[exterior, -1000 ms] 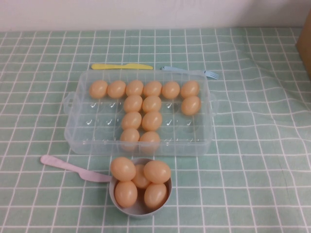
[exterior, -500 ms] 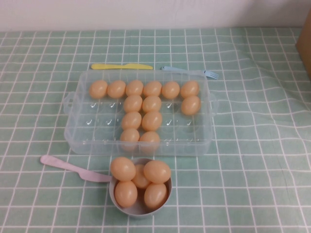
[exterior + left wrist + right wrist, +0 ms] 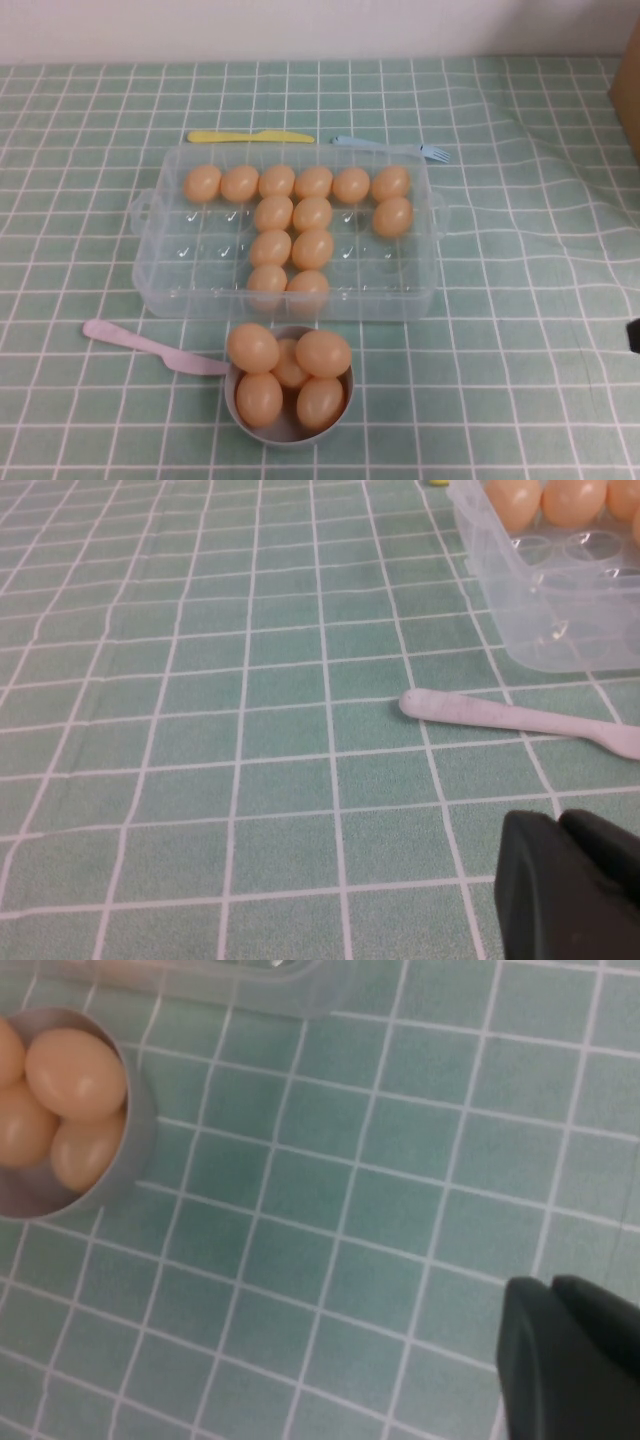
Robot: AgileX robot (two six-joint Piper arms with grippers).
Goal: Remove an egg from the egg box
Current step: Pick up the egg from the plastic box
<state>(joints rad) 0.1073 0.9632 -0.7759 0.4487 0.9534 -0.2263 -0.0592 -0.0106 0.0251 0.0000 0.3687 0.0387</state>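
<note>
1. The egg box (image 3: 150, 262) is seen in the middle of the green checked cloth (image 3: 520, 300), with a full row of eggs along its far side, two short columns down the centre and one more egg below the row's right end.
2. An egg (image 3: 393, 217) near the right wall is judged the easiest one to take, being clear of neighbours on three sides.
3. The right gripper (image 3: 572, 1360) is held above bare cloth, to the right of the grey bowl (image 3: 140, 1135); its claw is pressed together and nothing is pinched. Only a dark sliver of it is caught at the right edge of the high view.
4. The left gripper (image 3: 570, 885) is parked low over the cloth near the pink knife (image 3: 520, 718), well apart from the eggs; its claw looks pressed together, empty.
5. If the claw is not spread before descent, an egg could be knocked from its cell.
6. The smooth shell could slip from a shallow pinch.
7. The box wall could be clipped on approach, and the light box shoved.
</note>
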